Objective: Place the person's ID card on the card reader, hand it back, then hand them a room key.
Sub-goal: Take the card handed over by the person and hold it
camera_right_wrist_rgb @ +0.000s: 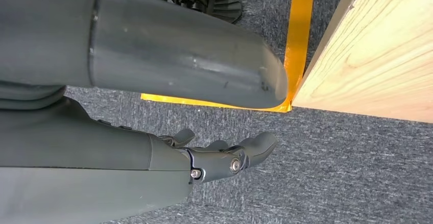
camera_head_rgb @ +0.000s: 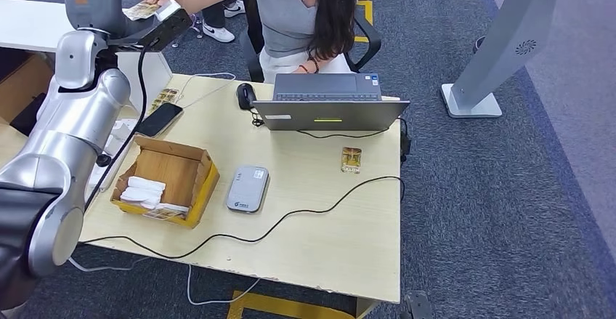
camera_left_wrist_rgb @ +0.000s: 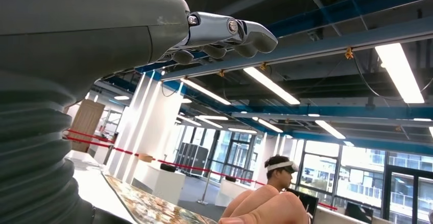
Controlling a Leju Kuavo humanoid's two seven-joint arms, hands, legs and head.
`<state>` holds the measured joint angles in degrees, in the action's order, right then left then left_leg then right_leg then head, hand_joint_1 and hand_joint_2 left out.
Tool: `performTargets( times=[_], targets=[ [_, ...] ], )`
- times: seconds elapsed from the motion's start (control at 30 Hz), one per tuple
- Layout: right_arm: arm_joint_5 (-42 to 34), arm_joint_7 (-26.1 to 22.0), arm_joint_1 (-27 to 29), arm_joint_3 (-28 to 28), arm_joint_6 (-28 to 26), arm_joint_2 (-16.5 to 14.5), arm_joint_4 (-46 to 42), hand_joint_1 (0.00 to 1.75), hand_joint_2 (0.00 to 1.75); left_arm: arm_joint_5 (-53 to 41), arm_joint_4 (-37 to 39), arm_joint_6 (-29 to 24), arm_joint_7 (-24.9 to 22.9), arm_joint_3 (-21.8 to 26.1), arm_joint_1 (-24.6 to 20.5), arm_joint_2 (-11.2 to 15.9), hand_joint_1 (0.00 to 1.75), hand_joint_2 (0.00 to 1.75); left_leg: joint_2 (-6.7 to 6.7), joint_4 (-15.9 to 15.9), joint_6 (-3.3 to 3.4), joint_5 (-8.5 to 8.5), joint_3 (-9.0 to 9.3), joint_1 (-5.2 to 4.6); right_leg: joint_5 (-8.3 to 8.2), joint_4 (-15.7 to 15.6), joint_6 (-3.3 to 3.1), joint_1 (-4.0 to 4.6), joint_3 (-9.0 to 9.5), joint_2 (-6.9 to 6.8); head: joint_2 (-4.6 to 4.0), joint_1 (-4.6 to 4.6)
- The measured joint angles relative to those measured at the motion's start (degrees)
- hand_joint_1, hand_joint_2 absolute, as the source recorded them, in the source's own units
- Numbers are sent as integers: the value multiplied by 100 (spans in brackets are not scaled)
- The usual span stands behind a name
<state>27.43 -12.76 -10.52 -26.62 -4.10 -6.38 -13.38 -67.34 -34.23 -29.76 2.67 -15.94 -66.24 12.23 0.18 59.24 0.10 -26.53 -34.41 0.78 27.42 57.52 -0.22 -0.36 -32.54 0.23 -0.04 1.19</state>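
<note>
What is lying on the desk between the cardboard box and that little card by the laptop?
A grey card reader, seen in the head view, lies between the box and the card.

The head view looks down from high on the tabletop (camera_head_rgb: 319, 239). The left wrist view, close behind its fingers (camera_left_wrist_rgb: 224, 38), faces up to the ceiling. The right wrist view looks down beside the tabletop edge (camera_right_wrist_rgb: 378, 55), the part it shares with the head view
</note>
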Motion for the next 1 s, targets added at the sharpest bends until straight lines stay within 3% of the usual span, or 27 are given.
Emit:
performTargets(
  times=[0.1,0.13,1.0],
  targets=[
    [0,0,0,0,1,0,0,0,0,0,30,-7,1,-7,2,-1,140,175,0,0,0,0,0,0,0,0,0,0,0,0,0,1],
    [1,0,0,0,1,0,0,0,0,1,40,-7,6,-10,4,-1,175,175,0,0,0,0,0,0,0,0,0,0,0,0,0,1],
    [34,-13,1,0,8,0,0,0,0,186,66,1,261,-21,108,-4,175,175,0,0,0,0,0,0,0,0,0,0,-1,0,0,1]
  ],
)
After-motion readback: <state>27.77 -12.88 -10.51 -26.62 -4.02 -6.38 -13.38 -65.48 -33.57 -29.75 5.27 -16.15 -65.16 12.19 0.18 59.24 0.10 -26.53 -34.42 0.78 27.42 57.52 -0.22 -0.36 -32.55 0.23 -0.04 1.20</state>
